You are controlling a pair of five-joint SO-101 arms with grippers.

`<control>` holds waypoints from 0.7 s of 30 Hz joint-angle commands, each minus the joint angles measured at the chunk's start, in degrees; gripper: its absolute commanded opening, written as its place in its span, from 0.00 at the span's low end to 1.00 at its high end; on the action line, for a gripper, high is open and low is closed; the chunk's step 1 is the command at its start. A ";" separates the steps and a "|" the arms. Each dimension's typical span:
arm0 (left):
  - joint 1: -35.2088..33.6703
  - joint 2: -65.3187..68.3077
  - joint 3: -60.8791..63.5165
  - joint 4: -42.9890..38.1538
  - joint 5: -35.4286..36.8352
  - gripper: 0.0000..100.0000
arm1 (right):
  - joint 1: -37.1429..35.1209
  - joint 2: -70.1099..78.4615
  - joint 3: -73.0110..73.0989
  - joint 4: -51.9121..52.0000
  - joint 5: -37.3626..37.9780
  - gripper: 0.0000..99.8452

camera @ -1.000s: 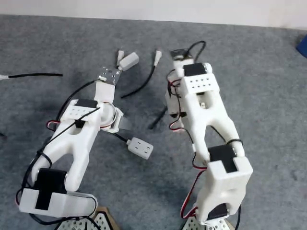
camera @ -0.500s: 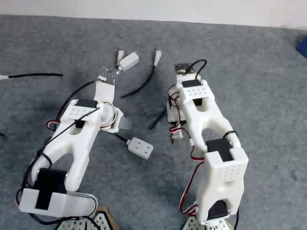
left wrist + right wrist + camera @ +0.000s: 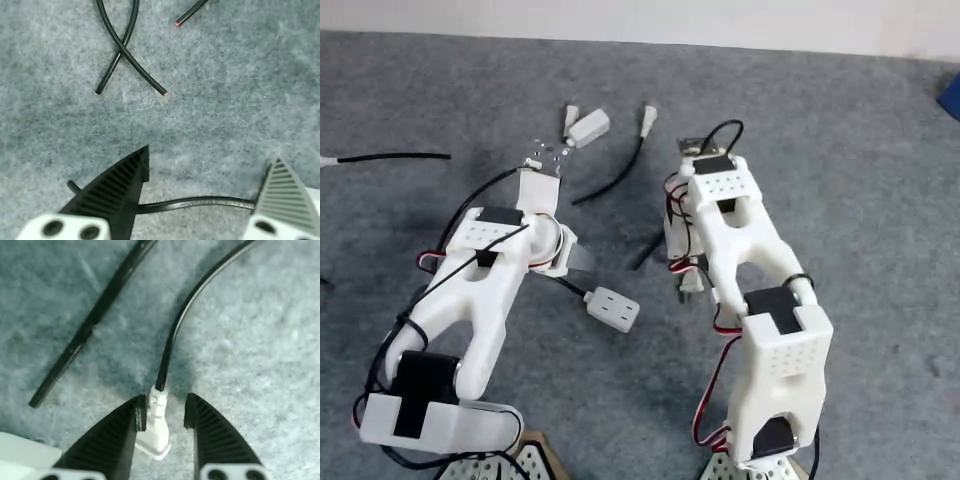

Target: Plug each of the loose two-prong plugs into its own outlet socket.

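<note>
A white two-prong plug (image 3: 648,118) on a black cable lies on the grey carpet at the back middle. In the right wrist view another plug, nearer the front, sits between the narrowly parted fingers of my right gripper (image 3: 165,396), touching one finger, with carpet showing beside the other. From above, my right gripper (image 3: 692,147) is right over that plug. A white outlet block (image 3: 590,126) has a small plug (image 3: 570,112) at its far end. Another outlet socket (image 3: 613,308) lies between the arms. My left gripper (image 3: 542,162) (image 3: 210,160) is wide open over a black cable.
Loose black cable pieces (image 3: 645,250) lie under the right arm, and two crossed ones (image 3: 125,50) lie ahead of the left gripper. A black cable (image 3: 390,157) runs off the left edge. A blue object (image 3: 952,95) sits at the right edge.
The right arm has lowered its gripper to the carpet. The plugs, outlets and left arm have stayed put.
</note>
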 commanded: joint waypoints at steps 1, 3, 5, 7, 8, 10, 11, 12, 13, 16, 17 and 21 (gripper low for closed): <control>0.57 -1.71 -0.40 0.35 0.00 0.35 | -0.31 -0.31 0.57 -3.21 0.88 0.13; 0.57 -1.71 -0.40 0.35 0.00 0.35 | -0.57 0.31 2.77 -5.76 2.81 0.13; 0.57 -1.71 -0.40 0.35 0.00 0.35 | -0.84 0.57 4.35 -8.22 2.90 0.13; 0.57 -1.71 -0.40 0.35 0.00 0.35 | -0.84 0.48 4.88 -8.57 2.90 0.13; 0.57 -1.71 -0.40 0.35 0.00 0.35 | -0.84 0.31 4.88 -8.57 2.90 0.13; 0.57 -1.71 -0.40 0.35 0.00 0.35 | -0.84 0.31 4.97 -8.57 2.90 0.07; 0.57 -1.71 -0.40 0.35 0.00 0.35 | -0.84 0.31 4.97 -8.57 2.81 0.02; 0.57 -1.71 -0.40 0.35 0.00 0.35 | -0.75 0.31 4.97 -8.57 2.90 0.00; 0.57 -1.71 -0.40 0.35 0.00 0.35 | -0.57 0.31 4.79 -8.48 2.81 0.02; 0.57 -1.63 -0.40 0.26 0.00 0.35 | -0.57 0.04 4.00 -7.25 2.55 0.01; 0.66 -1.63 -0.40 0.18 0.00 0.35 | -0.84 -0.31 2.33 -6.29 2.55 0.01; 2.59 -2.15 -0.48 0.26 0.00 0.35 | -1.89 -5.67 -10.59 3.38 -0.62 0.01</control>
